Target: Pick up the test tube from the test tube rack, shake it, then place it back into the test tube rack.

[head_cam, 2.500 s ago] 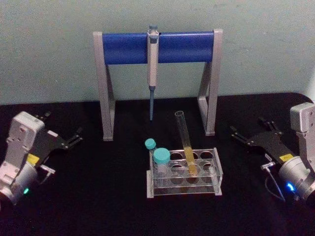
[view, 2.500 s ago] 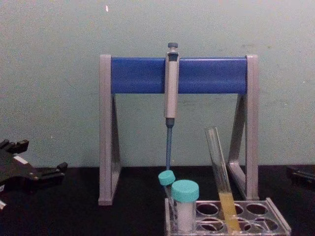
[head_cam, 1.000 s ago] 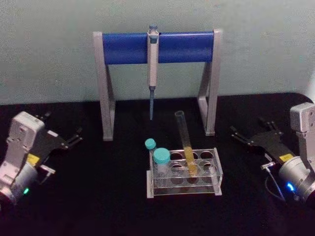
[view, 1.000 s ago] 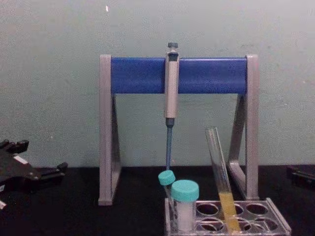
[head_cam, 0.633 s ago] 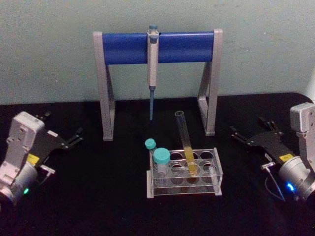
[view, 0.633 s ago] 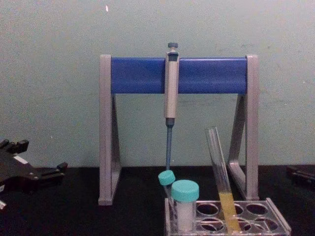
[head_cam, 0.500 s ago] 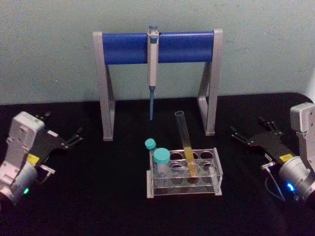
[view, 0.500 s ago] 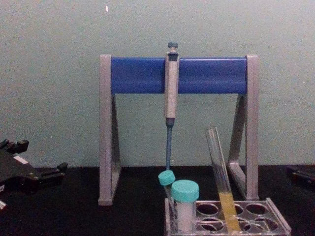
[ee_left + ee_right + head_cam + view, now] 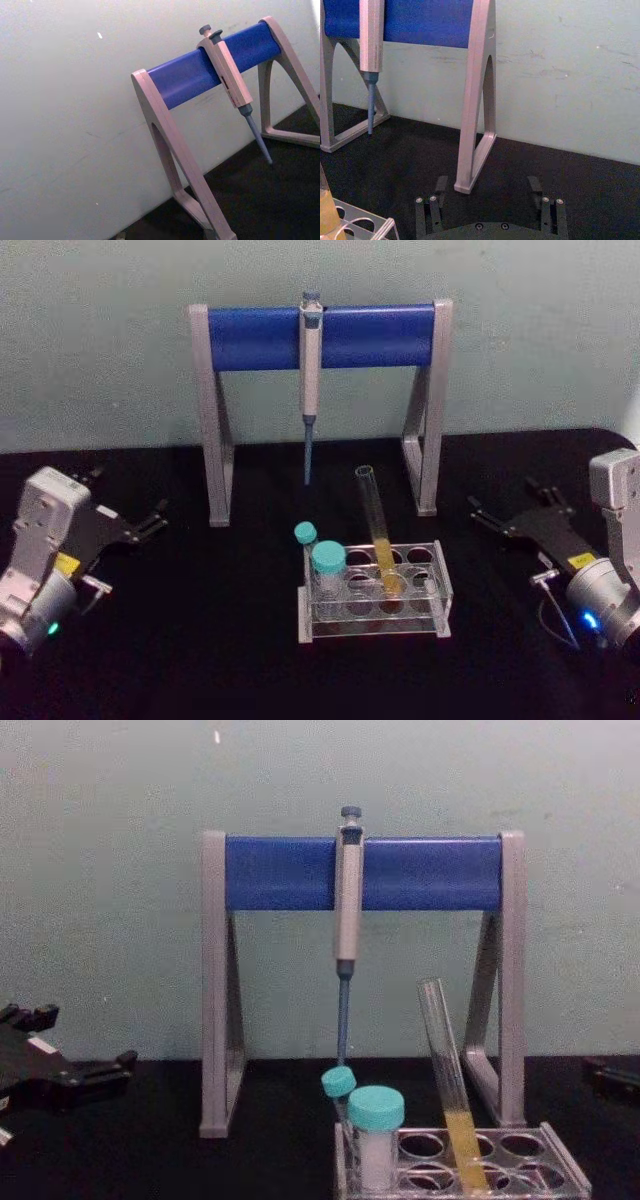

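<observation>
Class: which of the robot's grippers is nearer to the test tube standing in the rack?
Right. The right gripper sits off the test tube's right side; the left gripper lies farther off, beyond the test tube rack.

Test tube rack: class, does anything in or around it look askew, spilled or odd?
The test tube leans in the test tube rack, its open top tilted toward the robot's left. Nothing looks spilled.

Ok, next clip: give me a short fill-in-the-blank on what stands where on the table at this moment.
1. The test tube leans in the test tube rack and holds ____ liquid.
2. The pipette hangs from the stand's ____ bar.
3. The two other tubes in the rack have ____ caps.
4. The left gripper and right gripper both hold ____.

Missing words: yellow; blue; teal; nothing
</observation>
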Action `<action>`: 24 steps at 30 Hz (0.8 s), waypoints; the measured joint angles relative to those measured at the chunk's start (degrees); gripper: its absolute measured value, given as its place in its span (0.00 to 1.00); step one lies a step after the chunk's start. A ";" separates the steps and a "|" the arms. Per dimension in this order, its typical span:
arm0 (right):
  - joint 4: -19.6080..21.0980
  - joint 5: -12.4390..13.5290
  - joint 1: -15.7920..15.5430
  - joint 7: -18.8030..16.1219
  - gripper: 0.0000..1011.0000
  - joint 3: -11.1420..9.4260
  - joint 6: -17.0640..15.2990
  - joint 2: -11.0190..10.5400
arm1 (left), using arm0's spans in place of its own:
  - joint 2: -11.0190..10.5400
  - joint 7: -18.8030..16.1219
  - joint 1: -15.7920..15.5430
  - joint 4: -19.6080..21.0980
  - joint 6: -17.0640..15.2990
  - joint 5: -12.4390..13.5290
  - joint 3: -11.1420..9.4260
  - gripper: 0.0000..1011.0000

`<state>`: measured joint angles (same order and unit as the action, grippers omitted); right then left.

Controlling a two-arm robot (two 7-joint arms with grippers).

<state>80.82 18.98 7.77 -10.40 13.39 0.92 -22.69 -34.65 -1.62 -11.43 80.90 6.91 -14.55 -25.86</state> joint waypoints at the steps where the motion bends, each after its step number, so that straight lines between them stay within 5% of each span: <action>1: 0.00 0.00 0.00 0.00 0.99 0.00 0.00 0.00 | 0.00 0.00 0.00 0.00 0.00 0.00 0.00 0.99; 24: 0.00 0.00 0.00 0.00 0.99 0.00 0.00 0.00 | 0.00 0.00 0.00 -0.01 0.00 0.00 0.00 0.99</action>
<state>80.82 18.98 7.77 -10.40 13.40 0.92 -22.69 -34.65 -1.62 -11.43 80.90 6.91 -14.55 -25.86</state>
